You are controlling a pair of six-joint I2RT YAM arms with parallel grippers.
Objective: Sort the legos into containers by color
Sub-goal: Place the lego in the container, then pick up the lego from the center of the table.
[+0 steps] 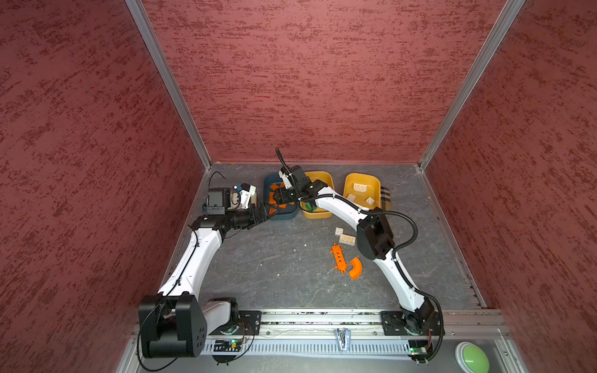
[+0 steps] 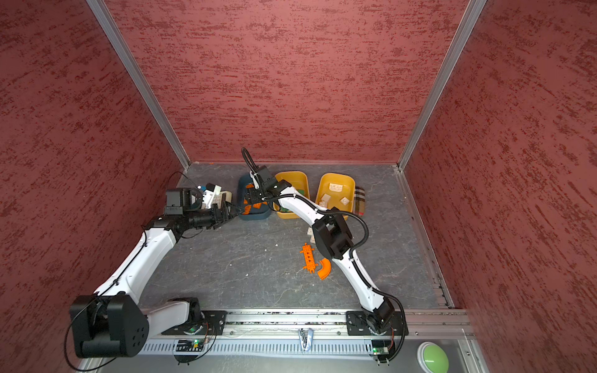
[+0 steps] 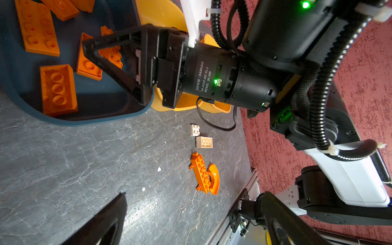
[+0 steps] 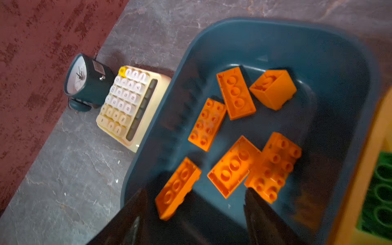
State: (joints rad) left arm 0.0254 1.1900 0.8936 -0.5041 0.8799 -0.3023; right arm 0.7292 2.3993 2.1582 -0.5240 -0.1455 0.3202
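Worktop [image 1: 274,274] in grey stone finish carries a colour sort that looks most of the way done. Three containers stand in a row at its far side: a dark teal tub [image 4: 343,63], a middle yellow tub [image 1: 319,178] and an outer yellow tub [image 1: 361,174]. The right gripper [image 4: 196,191] hangs over the teal tub, its fingers [image 4: 261,214] parted and clamping nothing. The left gripper [image 1: 266,211] sits at that tub's near corner, fingers [image 3: 106,220] spread wide and empty. A cream calculator [image 4: 129,106] and a small clock [image 4: 84,82] beside the teal tub are no part of the job.

About six orange bricks [image 4: 235,93] lie in the teal tub, one of them [image 4: 176,188], blurred, just below the right fingers. Green bricks [image 4: 379,191] show in the middle tub, and at least three sorted cream bricks [image 1: 360,186] lie in the outer one.

Four legos lie loose on the worktop, well apart from the tubs and near the right arm [image 1: 374,239]. They are a long holed orange piece [image 3: 200,172] just beside an orange arc [image 3: 214,178], and two loose cream bricks [image 3: 204,142] side by side. By this showing, two orange pieces for the teal tub and two cream for the outer yellow tub are what is left.
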